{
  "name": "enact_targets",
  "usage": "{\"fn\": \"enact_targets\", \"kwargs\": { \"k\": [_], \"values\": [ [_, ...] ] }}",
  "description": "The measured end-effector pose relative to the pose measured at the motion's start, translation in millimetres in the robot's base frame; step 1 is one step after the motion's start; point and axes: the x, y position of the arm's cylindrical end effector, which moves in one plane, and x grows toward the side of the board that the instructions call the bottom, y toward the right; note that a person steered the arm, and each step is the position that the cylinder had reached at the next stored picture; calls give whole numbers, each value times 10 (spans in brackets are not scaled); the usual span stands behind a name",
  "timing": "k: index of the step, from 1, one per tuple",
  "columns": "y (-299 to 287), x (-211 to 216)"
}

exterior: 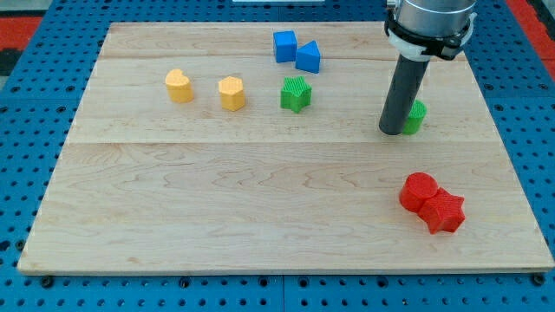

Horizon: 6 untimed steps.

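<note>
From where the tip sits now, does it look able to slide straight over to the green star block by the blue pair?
Probably yes. My tip sits beside the green block at the view's right, and bare wood lies between it and the green star block.

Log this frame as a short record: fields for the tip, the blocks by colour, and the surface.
tip: my tip stands on the board's right side, against the left of a partly hidden green block
red: red cylinder touching red star, near the view's bottom right
green: green star, mid-top
blue: blue cube beside blue triangular block, top
yellow: two blocks, upper left
surface: wooden board
</note>
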Motion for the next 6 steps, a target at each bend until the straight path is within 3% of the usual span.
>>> {"fn": "enact_targets", "kwargs": {
  "k": [4,6],
  "values": [
    [-245,-48],
    [-603,185]
  ]
}}
